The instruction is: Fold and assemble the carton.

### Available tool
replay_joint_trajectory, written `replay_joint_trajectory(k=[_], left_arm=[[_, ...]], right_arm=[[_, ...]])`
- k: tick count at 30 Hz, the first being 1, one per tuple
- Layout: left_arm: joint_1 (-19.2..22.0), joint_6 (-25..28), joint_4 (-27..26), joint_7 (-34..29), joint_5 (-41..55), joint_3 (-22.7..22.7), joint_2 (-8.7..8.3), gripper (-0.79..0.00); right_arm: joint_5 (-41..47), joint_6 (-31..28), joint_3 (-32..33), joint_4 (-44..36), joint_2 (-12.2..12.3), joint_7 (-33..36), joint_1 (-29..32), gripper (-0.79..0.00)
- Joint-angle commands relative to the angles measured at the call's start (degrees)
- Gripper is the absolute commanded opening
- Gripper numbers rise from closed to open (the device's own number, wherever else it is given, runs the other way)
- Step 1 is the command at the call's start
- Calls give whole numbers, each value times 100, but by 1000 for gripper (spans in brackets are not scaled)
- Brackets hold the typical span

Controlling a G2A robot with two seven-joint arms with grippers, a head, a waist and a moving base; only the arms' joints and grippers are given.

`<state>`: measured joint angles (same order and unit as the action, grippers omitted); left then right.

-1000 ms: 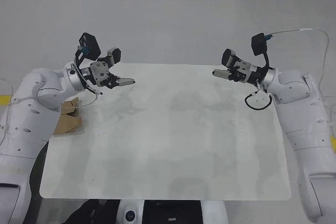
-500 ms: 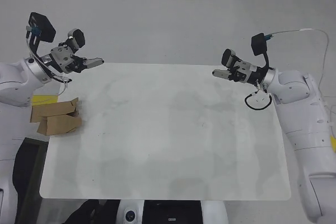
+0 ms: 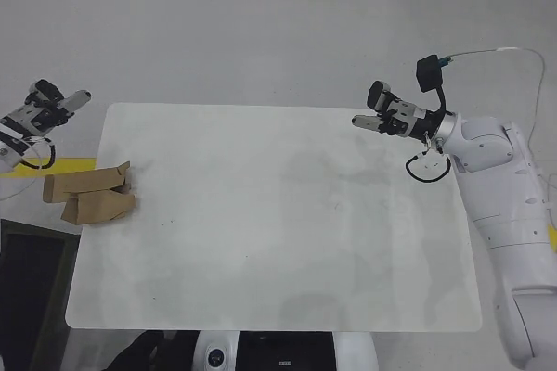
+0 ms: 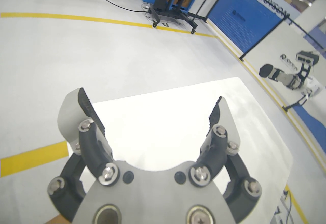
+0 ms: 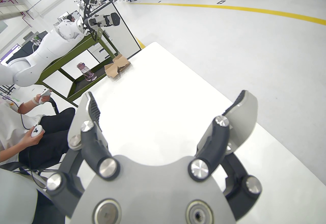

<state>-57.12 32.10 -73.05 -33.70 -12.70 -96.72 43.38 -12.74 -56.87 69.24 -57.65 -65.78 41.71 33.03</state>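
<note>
A flat, partly folded brown carton (image 3: 91,195) lies half over the left edge of the white table (image 3: 278,232); it is also seen far off as the carton (image 5: 117,66). My left gripper (image 3: 74,97) hangs off the table beyond its far left corner, above and behind the carton, open with nothing between its fingers (image 4: 150,105). My right gripper (image 3: 360,120) hovers over the far right part of the table, open and empty (image 5: 165,101). Both grippers are well apart from the carton.
A green-framed side stand (image 5: 84,57) with a pink bottle (image 5: 85,71) on its lower shelf stands just left of the table. Yellow floor lines (image 4: 102,20) run around the table. Most of the tabletop is bare.
My left arm has swung from over the table's far left corner outward to the left, ending off the table. The right arm and the carton have stayed still.
</note>
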Motion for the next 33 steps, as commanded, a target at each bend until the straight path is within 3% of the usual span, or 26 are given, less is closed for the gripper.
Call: replay_joint_trajectory(k=[1, 10, 16, 24, 27, 33], left_arm=[[-269, -290, -37, 91, 226, -231, -10, 0], [-1633, -1160, -381, 495, 498, -1330, -37, 0], [-2479, -1848, -766, 358, 503, -1969, -24, 0], [-3524, -2807, -1617, 995, 715, -2181, 163, 0], [-3746, -2837, -1855, 1199, 723, -2200, 217, 0], [-3746, -2837, -1855, 1199, 723, -2200, 217, 0]], right_arm=[[0, 0, 0, 0, 0, 0, 0, 0], [0, 0, 0, 0, 0, 0, 0, 0], [0, 0, 0, 0, 0, 0, 0, 0], [0, 0, 0, 0, 0, 0, 0, 0], [0, 0, 0, 0, 0, 0, 0, 0], [0, 0, 0, 0, 0, 0, 0, 0]])
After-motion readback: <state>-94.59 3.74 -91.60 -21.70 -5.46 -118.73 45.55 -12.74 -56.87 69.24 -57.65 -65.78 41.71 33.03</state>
